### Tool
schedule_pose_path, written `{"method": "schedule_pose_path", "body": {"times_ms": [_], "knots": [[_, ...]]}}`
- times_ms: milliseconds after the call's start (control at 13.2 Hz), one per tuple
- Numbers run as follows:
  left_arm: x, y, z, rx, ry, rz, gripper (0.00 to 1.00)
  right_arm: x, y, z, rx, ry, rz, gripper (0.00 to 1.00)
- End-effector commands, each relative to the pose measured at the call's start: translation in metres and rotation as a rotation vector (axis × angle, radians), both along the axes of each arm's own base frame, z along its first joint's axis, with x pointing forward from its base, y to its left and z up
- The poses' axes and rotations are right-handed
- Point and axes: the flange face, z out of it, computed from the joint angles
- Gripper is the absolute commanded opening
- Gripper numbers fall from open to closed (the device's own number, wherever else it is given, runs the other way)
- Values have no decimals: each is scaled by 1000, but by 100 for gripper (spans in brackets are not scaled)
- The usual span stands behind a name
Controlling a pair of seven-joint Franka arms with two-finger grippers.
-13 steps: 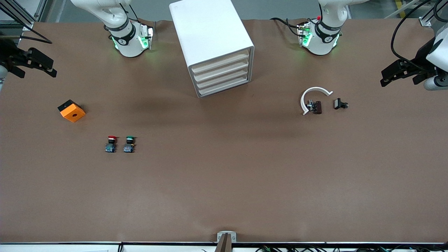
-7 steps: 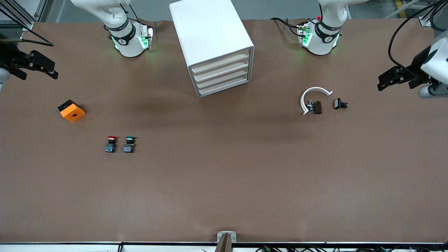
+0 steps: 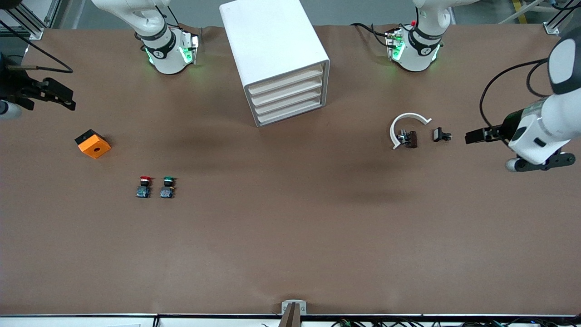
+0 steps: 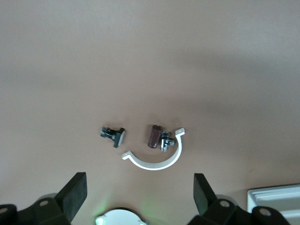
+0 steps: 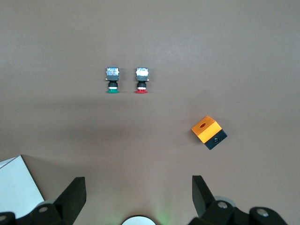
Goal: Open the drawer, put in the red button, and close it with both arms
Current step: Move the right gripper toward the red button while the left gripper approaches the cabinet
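The white cabinet [image 3: 277, 50] stands at the table's back middle; its uppermost drawer [image 3: 287, 78] sits flush, shut. The red button [image 3: 144, 185] stands toward the right arm's end, beside the green-capped switch [image 3: 168, 185]; both show in the right wrist view, the red button [image 5: 141, 79] and the green one [image 5: 112, 79]. My right gripper [image 3: 68, 99] is open and empty over the table's edge at the right arm's end; its own view shows it [image 5: 138, 197]. My left gripper [image 3: 474, 136] is open and empty over the table beside a small black part [image 3: 440, 134]; its own view shows it [image 4: 139, 197].
An orange and black box [image 3: 93, 144] lies farther from the front camera than the buttons. A white C-shaped ring [image 3: 406, 123] with a brown cylinder [image 3: 411, 139] lies toward the left arm's end. The cabinet's corner shows in the left wrist view [image 4: 276, 201].
My left gripper has swung down and inward from the table's end to beside the small black part. My right gripper has shifted slightly. Nothing on the table has moved.
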Motion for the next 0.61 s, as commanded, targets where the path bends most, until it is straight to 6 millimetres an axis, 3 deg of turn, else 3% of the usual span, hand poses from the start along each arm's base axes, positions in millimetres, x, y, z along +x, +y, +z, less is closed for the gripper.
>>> {"method": "schedule_pose_path", "body": {"times_ms": [0, 379, 531], "knots": [[13, -32, -34, 32, 63, 134, 100, 20, 0, -29, -25, 65, 9, 100], [24, -77, -84, 20, 187, 383, 100, 49, -1, -107, -30, 188, 10, 100], [27, -106, -100, 58, 227, 492, 100, 55, -1, -136, -31, 193, 13, 100]]}}
